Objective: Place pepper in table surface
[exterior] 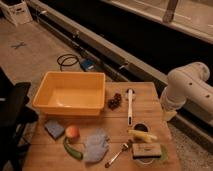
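Lying on the table point(152, 102) near its front left corner, the pepper point(73, 150) is slim, curved and glossy green, just below a round fruit point(72, 131) and beside a cloth point(95, 145). My white arm point(187, 90) bends past the table's right edge, well apart from it. My gripper is out of view, so I cannot tell its state.

A yellow rectangular plastic tub point(68, 109) stands at the back left. To its right lie a dark bunch of grapes point(115, 101) and a white long-handled utensil point(130, 106). In front are a blue square sponge point(54, 128), a round orange-pink fruit point(73, 132), a crumpled grey-blue cloth point(96, 145), a metal fork point(118, 153) and a dark rectangular sponge point(146, 150). A black coiled cable point(67, 61) lies on the floor.
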`<state>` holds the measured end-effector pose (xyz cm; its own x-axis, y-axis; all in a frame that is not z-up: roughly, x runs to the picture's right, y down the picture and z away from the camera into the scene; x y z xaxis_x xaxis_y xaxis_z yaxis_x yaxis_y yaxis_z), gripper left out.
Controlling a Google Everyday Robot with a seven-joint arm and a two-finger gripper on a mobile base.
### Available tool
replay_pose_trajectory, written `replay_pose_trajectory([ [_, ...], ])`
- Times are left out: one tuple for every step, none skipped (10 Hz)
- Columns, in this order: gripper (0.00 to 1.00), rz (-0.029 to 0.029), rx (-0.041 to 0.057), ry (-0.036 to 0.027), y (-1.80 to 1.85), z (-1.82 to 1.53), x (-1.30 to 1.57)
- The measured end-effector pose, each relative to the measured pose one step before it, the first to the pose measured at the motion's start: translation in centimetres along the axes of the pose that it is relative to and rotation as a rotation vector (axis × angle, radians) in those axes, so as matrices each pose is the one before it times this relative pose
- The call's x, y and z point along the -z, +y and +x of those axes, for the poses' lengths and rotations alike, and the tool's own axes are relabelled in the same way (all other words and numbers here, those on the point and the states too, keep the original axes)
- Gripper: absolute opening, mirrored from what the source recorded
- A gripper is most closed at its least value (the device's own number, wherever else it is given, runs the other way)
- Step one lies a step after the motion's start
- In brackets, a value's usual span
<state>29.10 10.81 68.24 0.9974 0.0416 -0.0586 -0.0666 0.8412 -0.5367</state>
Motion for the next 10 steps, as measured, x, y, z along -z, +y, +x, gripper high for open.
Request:
replay_pose_trajectory([
  [0.65, -0.00011, 0.00008, -0.00004, 0.001, -0.006, -0.005],
  [0.65, 0.00003, 0.00005, -0.00001, -0.001, -0.002, 0.001],
  [0.65, -0.00002, -0.00017, -0.00001, 0.003, 0.007, -0.001],
  [0.65, 0.00005, 0.00024, 0.00003, -0.007, -0.009, 0.001],
  [0.65, 0.00148, 0.00077, -0.00085, -0.026, 0.017, 0.018],
  [0.65, 0.00546, 0.00564, -0.00283, -0.076, 0.059, 0.068],
  [0.65, 0.00876, 0.01146, -0.00932, -0.229, -0.081, 0.27],
  [0.65, 0.0084, 0.02685, -0.01106, -0.626, -0.72, 0.504],
  [0.65, 0.006, 0.04182, -0.01634, -0.523, -1.577, 0.48],
  [0.65, 0.00261, 0.03561, -0.01818, -0.33, -1.744, 0.283],
])
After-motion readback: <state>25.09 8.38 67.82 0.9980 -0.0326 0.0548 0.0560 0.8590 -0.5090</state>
